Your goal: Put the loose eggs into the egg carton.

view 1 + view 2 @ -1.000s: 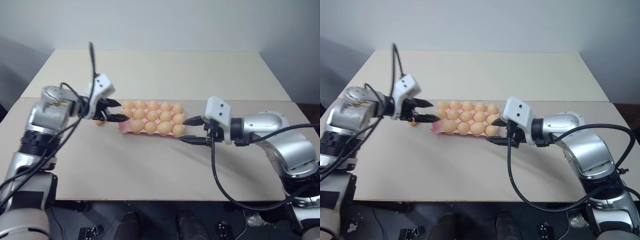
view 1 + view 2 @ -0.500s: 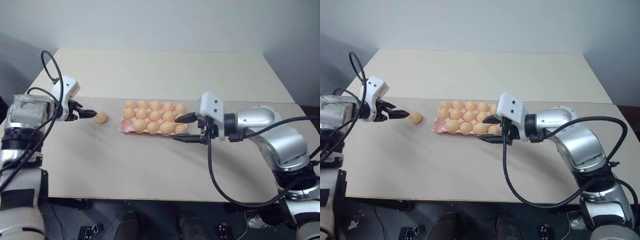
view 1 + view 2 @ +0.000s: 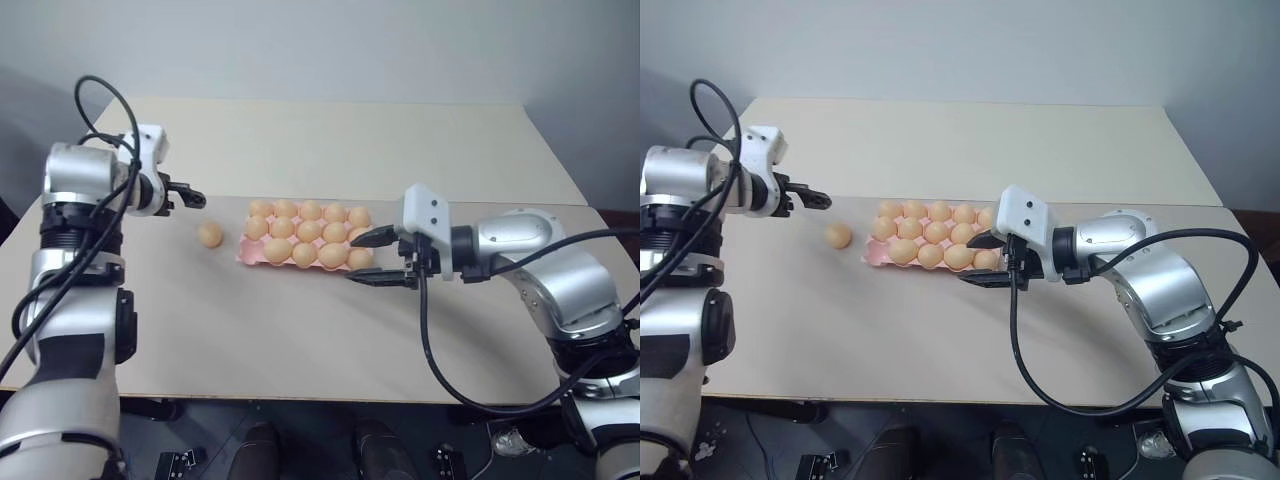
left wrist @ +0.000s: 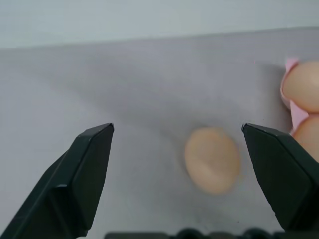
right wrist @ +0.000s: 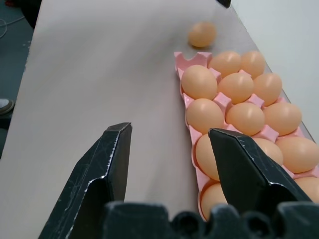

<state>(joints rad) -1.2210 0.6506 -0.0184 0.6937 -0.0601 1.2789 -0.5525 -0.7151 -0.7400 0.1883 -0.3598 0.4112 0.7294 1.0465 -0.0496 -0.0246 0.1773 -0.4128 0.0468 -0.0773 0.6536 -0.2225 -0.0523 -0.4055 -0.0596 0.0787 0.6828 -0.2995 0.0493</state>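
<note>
Grippers first: the left gripper (image 3: 192, 198) hangs above the counter (image 3: 300, 330) with its two black fingers (image 4: 84, 174) spread wide and nothing between them. Its wrist view looks straight down the gap at one loose egg (image 3: 209, 234), which lies on the bare counter just ahead of and below the fingertips, apart from both. That aim suggests the gripper is lined up for a pick, with its jaws already wide enough to pass around the egg.

Just beyond that egg, on the side away from the left gripper, sits the pink egg carton (image 3: 247, 256). Its near corner stands close to the egg but does not touch it. The other cups I can see hold eggs, but one corner cup is free, at the carton's end nearest the loose egg; the right gripper partly covers the carton's far end.

The right gripper (image 3: 374, 258) is at that far end, fingers partly apart and holding nothing, one finger over the end eggs and the other beside the carton's edge. Judging by its place, it may be there to steady the carton while the other arm works.

Nothing lies between the left gripper and the loose egg. The likely trouble is the egg itself: round and smooth, it could roll at a glancing touch, and the scalloped carton edge beside it leaves little room on that side.
</note>
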